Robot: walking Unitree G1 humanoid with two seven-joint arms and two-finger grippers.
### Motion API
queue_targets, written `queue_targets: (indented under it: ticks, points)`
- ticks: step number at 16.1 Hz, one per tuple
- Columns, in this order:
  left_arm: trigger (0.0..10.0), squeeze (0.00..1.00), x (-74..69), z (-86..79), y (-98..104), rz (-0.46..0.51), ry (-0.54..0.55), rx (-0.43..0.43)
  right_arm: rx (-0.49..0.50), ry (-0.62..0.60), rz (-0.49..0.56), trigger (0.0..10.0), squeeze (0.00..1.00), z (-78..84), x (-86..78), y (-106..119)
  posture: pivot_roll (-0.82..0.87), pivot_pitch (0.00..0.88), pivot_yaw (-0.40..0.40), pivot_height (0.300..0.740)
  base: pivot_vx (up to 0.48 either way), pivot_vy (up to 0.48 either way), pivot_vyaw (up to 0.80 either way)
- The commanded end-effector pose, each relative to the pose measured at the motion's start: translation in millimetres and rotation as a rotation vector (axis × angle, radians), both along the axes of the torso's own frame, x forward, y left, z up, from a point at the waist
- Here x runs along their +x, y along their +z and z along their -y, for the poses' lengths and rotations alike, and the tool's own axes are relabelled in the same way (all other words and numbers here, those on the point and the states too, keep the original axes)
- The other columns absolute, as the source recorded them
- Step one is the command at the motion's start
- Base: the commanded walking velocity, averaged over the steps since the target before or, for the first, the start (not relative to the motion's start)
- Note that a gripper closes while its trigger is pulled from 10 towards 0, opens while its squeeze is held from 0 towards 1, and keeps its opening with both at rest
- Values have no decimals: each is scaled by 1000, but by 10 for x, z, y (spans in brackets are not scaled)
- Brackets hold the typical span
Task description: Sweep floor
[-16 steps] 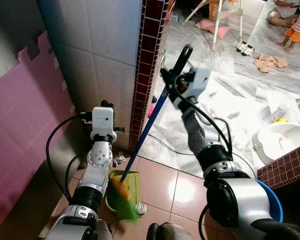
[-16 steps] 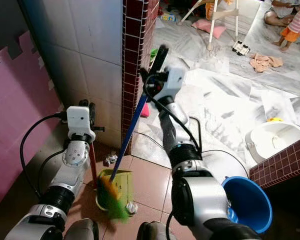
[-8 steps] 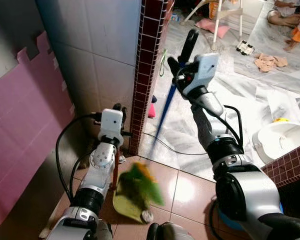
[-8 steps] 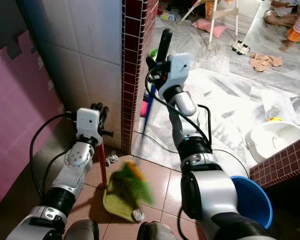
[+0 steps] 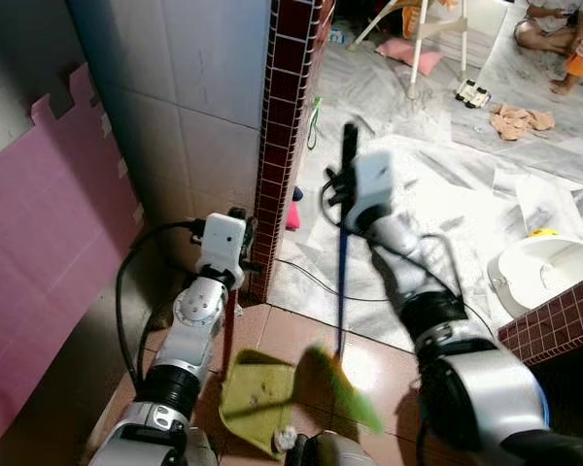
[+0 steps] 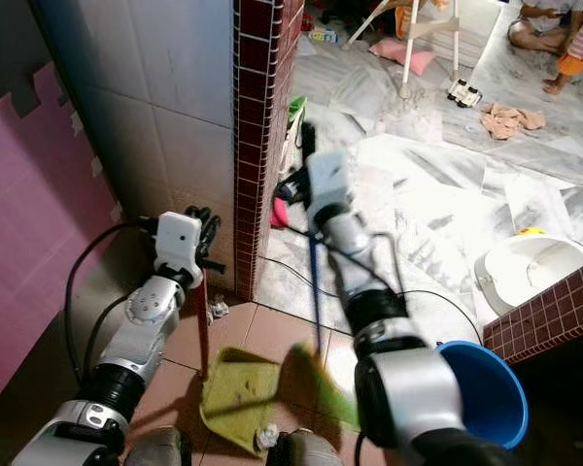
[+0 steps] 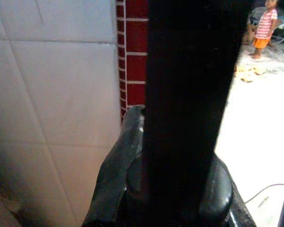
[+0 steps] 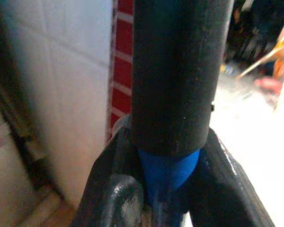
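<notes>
Right gripper (image 5: 342, 184) grasps the broom (image 5: 340, 282) by the black grip at the top of its blue handle, and in the right wrist view both fingers (image 8: 114, 189) press on the blue shaft just below that grip. Left gripper (image 5: 235, 254) is clenched on the dark red handle of the dustpan (image 5: 256, 396); in its wrist view a black finger (image 7: 114, 175) lies against the dark handle.

Behind the arms stands a white tiled wall (image 5: 185, 107) with a dark red brick edge (image 5: 287, 116), and a pink foam mat (image 5: 39, 252) covers the wall on the robot's left. The floor is brown tile (image 5: 301, 335) near the robot and grey marble (image 5: 486, 194) beyond it.

The broom stands almost upright, and its green and orange bristles (image 5: 345, 388), blurred, are low over the brown tile, just beside the right edge of the dustpan. The green dustpan rests on the tile between the two arms. A blue bucket (image 6: 481, 388) is on the right, and a white basin (image 5: 544, 272) lies behind it. A small crumpled paper (image 5: 287, 439) lies at the near edge of the dustpan. Far back on the marble a person (image 5: 564, 29) sits.
</notes>
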State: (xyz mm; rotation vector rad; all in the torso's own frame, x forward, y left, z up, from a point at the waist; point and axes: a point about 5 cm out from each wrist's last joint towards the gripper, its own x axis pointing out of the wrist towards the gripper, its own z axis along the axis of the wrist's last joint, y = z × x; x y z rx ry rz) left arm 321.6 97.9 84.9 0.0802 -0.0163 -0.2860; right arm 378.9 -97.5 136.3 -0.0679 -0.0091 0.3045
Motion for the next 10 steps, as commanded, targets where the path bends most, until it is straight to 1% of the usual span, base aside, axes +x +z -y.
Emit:
queue_targets:
  ticks: [1,3,5,6,7,9,10]
  points:
    - [10000,0,-11,55,-95,-93,11,-49,25,-33,-17,10000,0,40,14,0,57,58,-104,740,0,0,0]
    - [10000,0,1,36,-192,-193,85,-85,63,-56,-52,10000,0,40,10,-42,57,58,-104,740,0,0,0]
    - [10000,0,14,13,-229,-246,150,-149,92,-84,-79,10000,0,66,18,-60,58,63,-103,740,0,0,0]
    - [10000,0,32,-19,-222,-253,199,-180,107,-101,-91,10000,0,78,21,-69,58,63,-103,740,0,0,0]
    - [10000,0,37,-32,-218,-255,216,-188,112,-106,-94,10000,0,79,21,-72,58,63,-103,740,0,0,0]
    - [10000,0,84,-135,-174,-263,332,-313,127,-125,-105,10000,0,84,23,-77,56,71,-102,740,0,0,0]
    - [10000,0,95,-164,-170,-270,362,-344,136,-134,-109,10000,0,89,23,-80,56,71,-102,740,0,0,0]
